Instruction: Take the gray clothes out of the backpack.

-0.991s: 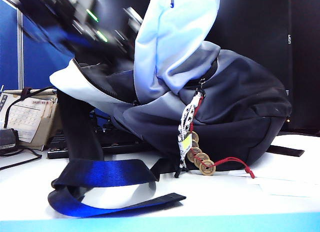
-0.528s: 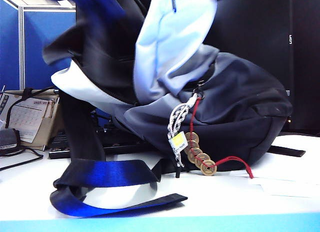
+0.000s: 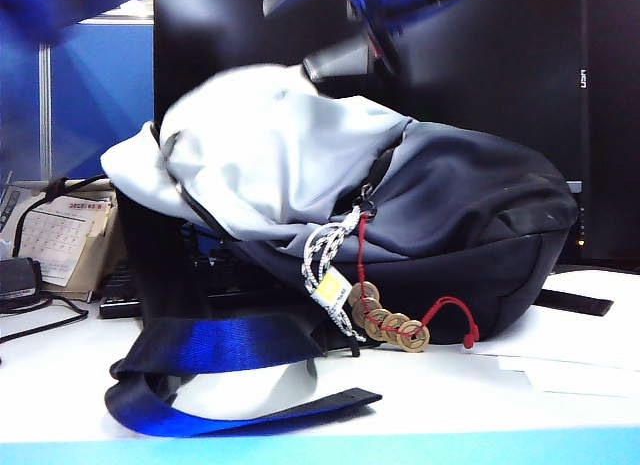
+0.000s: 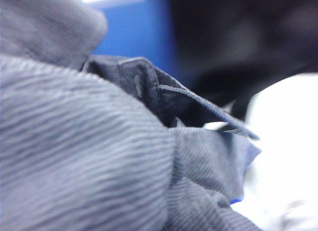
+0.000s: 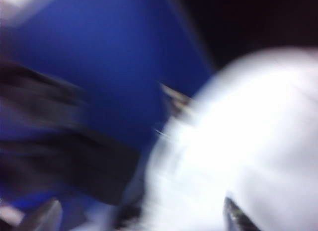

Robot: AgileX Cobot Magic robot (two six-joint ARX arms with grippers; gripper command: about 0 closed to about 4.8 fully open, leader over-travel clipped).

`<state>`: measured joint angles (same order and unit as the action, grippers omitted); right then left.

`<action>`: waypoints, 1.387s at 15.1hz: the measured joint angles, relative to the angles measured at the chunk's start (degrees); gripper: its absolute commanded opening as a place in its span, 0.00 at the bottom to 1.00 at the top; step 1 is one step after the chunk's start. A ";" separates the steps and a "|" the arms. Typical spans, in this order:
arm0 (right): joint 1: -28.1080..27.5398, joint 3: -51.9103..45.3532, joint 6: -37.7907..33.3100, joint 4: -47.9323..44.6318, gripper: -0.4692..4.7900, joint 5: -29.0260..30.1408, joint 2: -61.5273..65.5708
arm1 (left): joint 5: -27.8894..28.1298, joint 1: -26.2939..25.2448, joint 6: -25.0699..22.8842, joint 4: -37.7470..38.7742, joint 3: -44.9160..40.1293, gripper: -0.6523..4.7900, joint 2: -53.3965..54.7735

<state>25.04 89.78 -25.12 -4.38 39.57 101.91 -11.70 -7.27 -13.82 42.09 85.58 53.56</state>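
The backpack (image 3: 470, 215) lies on the white table, its pale panel (image 3: 270, 155) slumped over the dark body, brass coins (image 3: 385, 325) hanging in front. Ribbed gray clothes (image 4: 89, 151) fill the left wrist view close to the lens and hide the left gripper's fingers; the cloth rides with that gripper, away from the bag. In the exterior view the left arm is only a blur at the top left corner. My right gripper (image 3: 345, 50) hovers blurred above the panel. Its fingertips (image 5: 44, 216) stand wide apart, open, with the pale panel (image 5: 248, 141) beyond them and nothing gripped.
A blue-black webbing strap (image 3: 220, 345) loops across the table's front. A desk calendar (image 3: 50, 240) and a keyboard (image 3: 120, 303) sit at the left, white papers (image 3: 570, 350) at the right. A black screen (image 3: 500, 65) and a blue partition (image 3: 90, 105) stand behind.
The pale panel, held high before, has dropped onto the backpack as the right gripper opened and let go. The left arm swept up and leftward out of the bag opening.
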 measured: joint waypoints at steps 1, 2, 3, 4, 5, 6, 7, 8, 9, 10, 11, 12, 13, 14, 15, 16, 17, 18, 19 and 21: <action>0.13 0.02 -4.00 -5.25 0.99 4.44 -0.63 | 7.65 0.00 -1.53 1.68 0.02 0.11 0.26; 0.24 0.04 -7.89 -10.64 0.98 8.46 -1.33 | 14.03 0.00 -2.60 2.82 -0.31 0.11 1.20; 0.24 0.04 -10.75 -15.21 0.90 11.23 -2.36 | 15.30 -0.28 -3.23 3.30 -2.16 0.11 1.92; 0.24 0.04 -11.98 -16.85 0.82 12.63 -4.20 | 13.42 -0.24 -3.30 3.45 -4.26 0.11 2.43; 0.24 0.13 -12.35 -17.42 0.78 13.16 -6.01 | 9.62 -0.04 -3.26 1.25 -6.91 0.11 3.26; 0.24 0.22 -12.37 -17.59 0.78 14.56 -7.19 | 4.52 -0.09 -2.84 -1.38 -9.11 0.11 5.03; 0.26 0.17 -12.44 -16.59 0.78 15.45 -8.63 | -1.79 -0.09 -1.51 -3.85 -11.15 0.11 7.85; 0.26 0.17 -12.31 -15.02 0.72 15.61 -10.12 | -4.81 0.02 -0.90 -4.68 -12.37 0.24 10.56; 0.24 0.20 -11.02 -13.00 0.69 15.61 -11.93 | -4.72 0.04 -0.87 -5.18 -12.66 0.74 12.83; 0.24 0.24 -8.63 -10.32 0.69 14.78 -13.38 | -2.01 0.02 -0.70 -6.01 -12.66 0.91 15.28; 0.26 0.33 -6.10 -7.19 0.69 12.83 -14.21 | 1.44 -0.04 -0.70 -6.47 -12.66 0.91 16.48; 0.26 0.28 -4.13 -3.98 0.69 11.65 -14.43 | 4.66 -0.09 -0.72 -6.56 -12.66 0.94 16.44; 0.26 0.26 -2.97 -1.51 0.69 10.60 -14.40 | 7.56 -0.07 -0.94 -7.34 -12.61 1.00 16.02; 0.24 0.26 -2.60 -0.44 0.65 10.10 -14.40 | 10.36 -0.09 -0.74 -8.13 -12.55 1.00 15.41; 0.24 0.26 -2.38 0.00 0.54 10.08 -14.40 | 10.51 -0.24 -0.72 -8.68 -12.55 1.00 14.43; 0.26 0.26 -2.19 0.76 0.44 10.10 -14.43 | 6.86 -0.22 -0.07 -8.74 -12.55 0.70 12.52; 0.26 0.26 -1.40 2.60 0.41 10.05 -14.53 | -0.70 -0.17 0.57 -8.46 -12.55 0.06 9.79; 0.11 0.26 0.15 5.57 0.26 10.01 -14.86 | -8.52 -0.17 1.51 -8.26 -12.52 0.12 6.93; -1.20 0.24 1.97 9.77 0.08 10.10 -15.63 | -16.81 -0.07 2.89 -8.44 -12.44 0.11 3.63; -3.80 0.22 4.22 17.07 0.09 9.73 -18.03 | -22.49 -0.07 7.82 -9.68 -12.39 0.11 -5.68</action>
<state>21.23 90.00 -20.91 12.69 49.30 83.88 -34.20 -7.33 -6.00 32.40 73.19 47.88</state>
